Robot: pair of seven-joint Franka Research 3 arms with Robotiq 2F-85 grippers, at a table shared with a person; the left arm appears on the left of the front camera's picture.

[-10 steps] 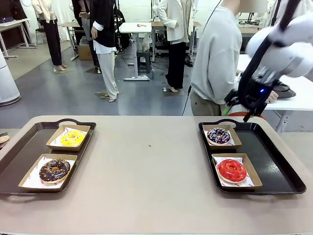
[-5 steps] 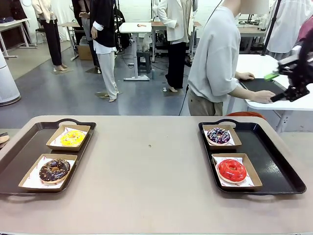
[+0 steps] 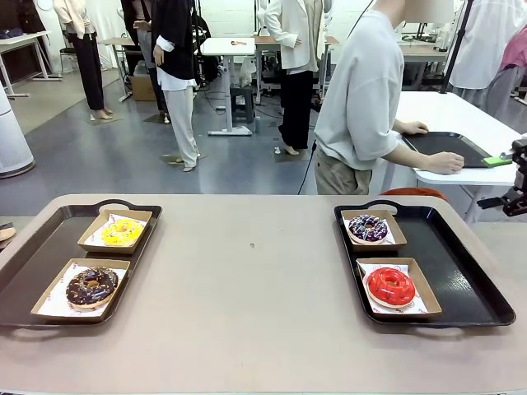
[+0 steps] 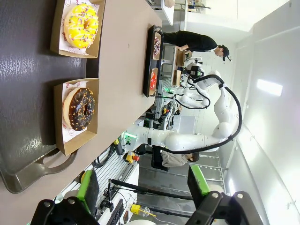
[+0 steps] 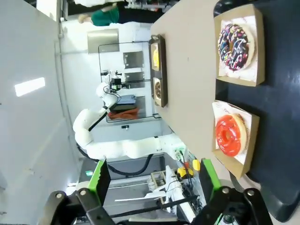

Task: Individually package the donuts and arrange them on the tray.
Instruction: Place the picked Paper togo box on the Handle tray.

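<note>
Since the donuts are soft and their icing smears, hold is better taken of the stiff boxes at 4 and 8 o'clock on the worktop. Both hands are seen released, empty.

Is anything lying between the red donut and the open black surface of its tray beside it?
Yes, the side wall of its box. The red donut sits in its brown box on the right tray, and the black surface right of the box is bare.
</note>
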